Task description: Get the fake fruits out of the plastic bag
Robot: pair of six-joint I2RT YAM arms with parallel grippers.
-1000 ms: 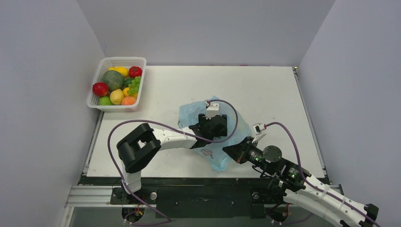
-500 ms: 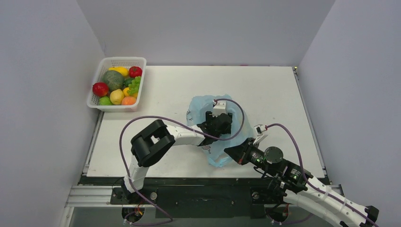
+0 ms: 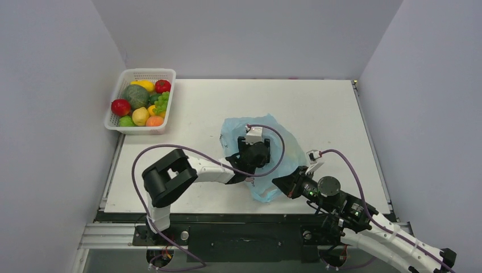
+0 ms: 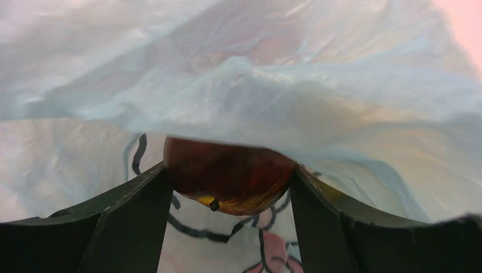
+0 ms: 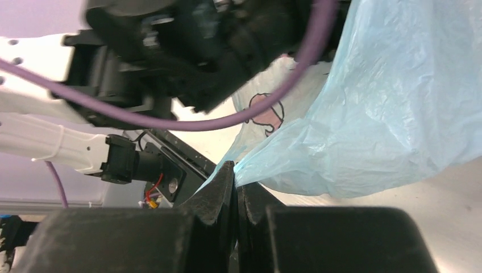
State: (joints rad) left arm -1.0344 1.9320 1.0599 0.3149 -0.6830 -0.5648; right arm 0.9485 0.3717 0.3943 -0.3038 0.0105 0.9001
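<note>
Robotics lab test cell, plain grey walls [image 3: 51, 142], white table [image 3: 318, 108], bolted arms [image 3: 165, 179].

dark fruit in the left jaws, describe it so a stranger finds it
Find the blue plastic bag on the table; the left gripper reaches inside it. Between its jaws sits the dark fruit: glossy reddish-brown with a yellow patch underneath, unlike the bright fruits in the corner basket.

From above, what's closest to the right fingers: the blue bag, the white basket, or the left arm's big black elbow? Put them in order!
1. plastic bag: pinched between the right fingers.
2. left arm's black elbow: near edge, to the left.
3. white basket: far left corner.
</note>
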